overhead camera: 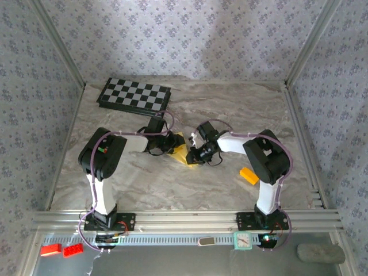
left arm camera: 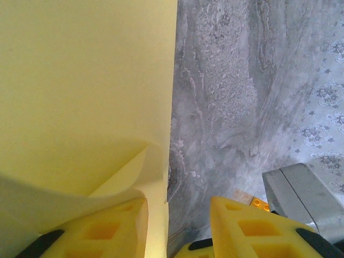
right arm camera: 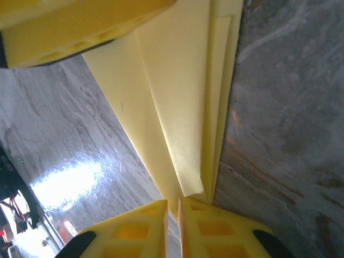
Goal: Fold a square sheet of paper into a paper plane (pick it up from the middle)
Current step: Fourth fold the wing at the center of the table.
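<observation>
Leaning in from both sides, the two arms are meeting over the middle of the desk (overhead camera: 230, 109), their wrists bending toward the yellow paper (overhead camera: 181, 154). That paper is lying on the marbled surface between them, already folded into layers, with a sharp crease running down to a narrow end.

The right pincer (right arm camera: 172, 207) is still slightly open around its tip. Its two fingers are standing almost together with only a slit between them, and the paper's narrow folded end is running down into that slit.

The left pincer (left arm camera: 177, 207) is gripping nothing, its jaws standing well apart. The paper's straight edge is running up between the two fingers, bare desk is showing in the gap, and a loose flap is curling up right against the finger (left arm camera: 102, 231) on the paper's side.

An orange block (overhead camera: 249, 175) is lying on the desk beside the right arm, well apart from the paper. A checkerboard (overhead camera: 134, 95) is resting at the far left corner. Down in front of the arm bases, two red bricks (overhead camera: 60, 249) and a small clock (overhead camera: 242, 240) are sitting below the rail.
</observation>
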